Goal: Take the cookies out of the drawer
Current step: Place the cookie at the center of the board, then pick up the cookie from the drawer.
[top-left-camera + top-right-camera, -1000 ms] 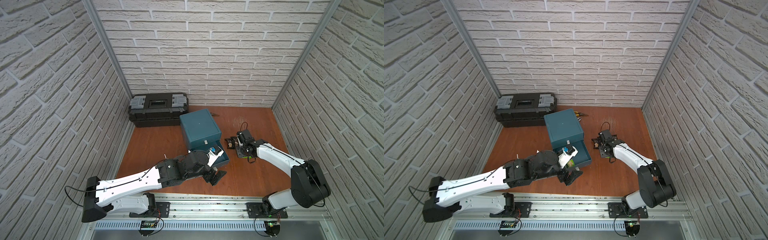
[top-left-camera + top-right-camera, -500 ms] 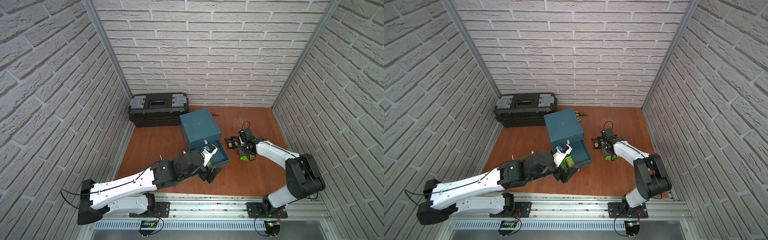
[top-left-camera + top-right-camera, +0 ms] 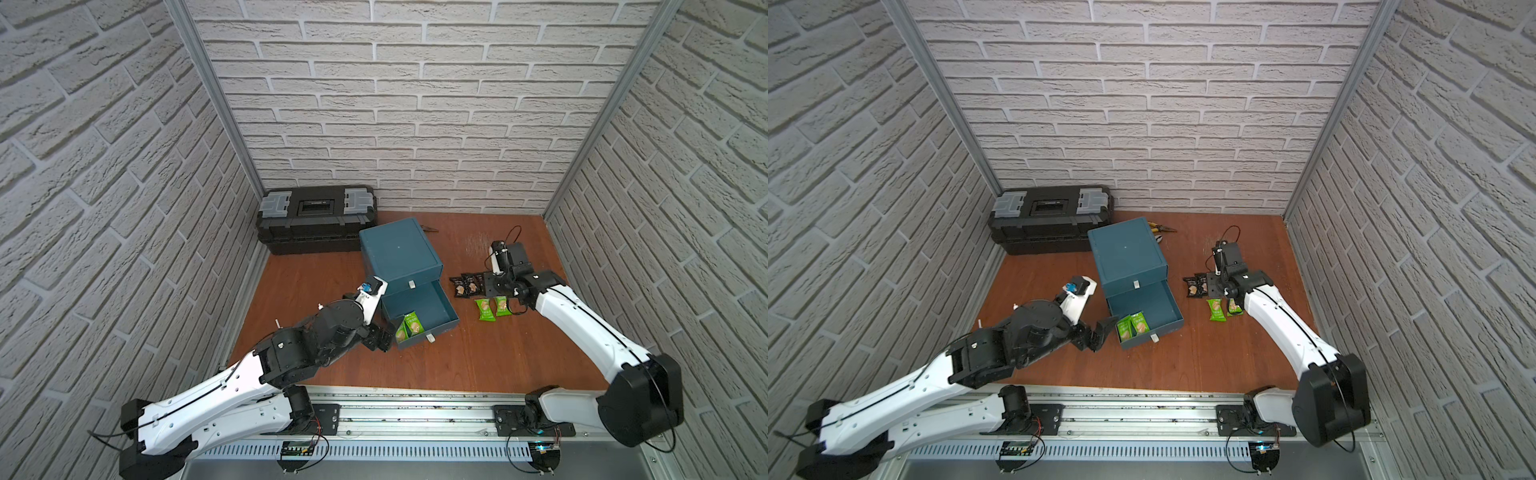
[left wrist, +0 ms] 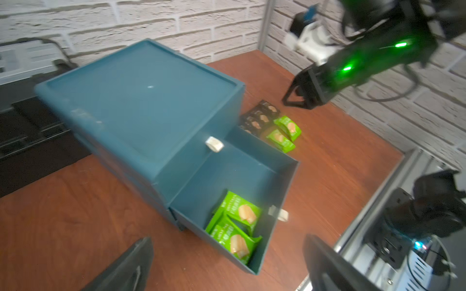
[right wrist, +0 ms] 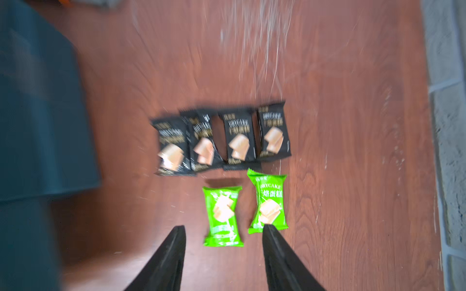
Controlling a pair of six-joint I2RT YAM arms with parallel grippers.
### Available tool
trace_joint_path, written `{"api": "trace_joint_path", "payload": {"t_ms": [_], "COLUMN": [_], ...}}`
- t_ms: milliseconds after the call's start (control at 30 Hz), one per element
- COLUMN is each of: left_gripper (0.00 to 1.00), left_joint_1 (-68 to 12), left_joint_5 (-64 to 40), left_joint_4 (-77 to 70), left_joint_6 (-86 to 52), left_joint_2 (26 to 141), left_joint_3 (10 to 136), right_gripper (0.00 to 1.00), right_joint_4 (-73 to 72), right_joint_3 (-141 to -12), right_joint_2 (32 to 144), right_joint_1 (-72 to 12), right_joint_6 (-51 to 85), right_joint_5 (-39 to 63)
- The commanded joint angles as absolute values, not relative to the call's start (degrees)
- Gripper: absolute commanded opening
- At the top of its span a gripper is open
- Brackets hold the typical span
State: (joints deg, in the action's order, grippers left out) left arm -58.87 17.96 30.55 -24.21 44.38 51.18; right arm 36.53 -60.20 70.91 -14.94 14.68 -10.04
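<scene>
1. Right wrist view: we see the right gripper (image 5: 223, 254) with its two black fingers (image 5: 166, 259) spread apart and nothing between them, poised above two green cookie packets (image 5: 223, 216) that lie side by side on the wooden table (image 5: 340, 176).
2. Just beyond the green pair, four black cookie packets (image 5: 222, 139) lie in a row on the table, some overlapping at their edges.
3. In both top views, the right arm (image 3: 582, 320) stretches from its base rail out over this group of packets, which lies beside the open drawer (image 3: 419, 309), apart from it.
4. In both top views, the left arm (image 3: 934, 374) reaches forward with its wrist bent; the left gripper (image 3: 1100, 332) sits just beside the drawer's front corner.
5. In the left wrist view, we see the left gripper's fingers (image 4: 126, 267) wide apart and holding nothing.
6. The teal drawer cabinet (image 4: 141, 105) stands on the table with its lower drawer pulled out; two green cookie packets (image 4: 235, 226) lean in the drawer's front corner, overlapping one another.
7. A black toolbox (image 3: 316, 218) sits behind the cabinet against the brick wall.
</scene>
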Motion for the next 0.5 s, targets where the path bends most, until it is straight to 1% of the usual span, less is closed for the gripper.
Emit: {"api": "trace_joint_path", "payload": {"t_ms": [0, 67, 200, 267, 467], "left_gripper": [0.99, 0.98, 0.98, 0.98, 0.98], "left_joint_1": [-53.3, -48.78, -42.62, -40.38, -34.9], "left_joint_5": [15.2, 11.28, 6.83, 5.51, 1.03], "left_joint_4": [30.73, 29.67, 27.05, 24.42, 18.35], "left_joint_6": [-24.52, -24.43, -24.28, -23.98, -24.95], "left_joint_2": [43.5, 44.25, 48.32, 50.64, 57.83], "left_joint_3": [49.46, 49.42, 51.0, 51.73, 53.41], "right_gripper": [0.54, 0.55, 0.56, 0.55, 0.55], "right_joint_4": [38.43, 36.78, 34.38, 33.04, 32.19], "right_joint_3": [-61.17, -61.02, -60.38, -59.19, -59.23], "right_joint_2": [64.65, 61.47, 59.24, 59.69, 65.81], "right_joint_1": [-17.53, -19.52, -25.39, -31.7, -43.69], "right_joint_6": [20.14, 21.8, 26.62, 28.8, 31.51], "right_joint_5": [-4.22, -0.52, 2.43, -0.16, -4.85]}}
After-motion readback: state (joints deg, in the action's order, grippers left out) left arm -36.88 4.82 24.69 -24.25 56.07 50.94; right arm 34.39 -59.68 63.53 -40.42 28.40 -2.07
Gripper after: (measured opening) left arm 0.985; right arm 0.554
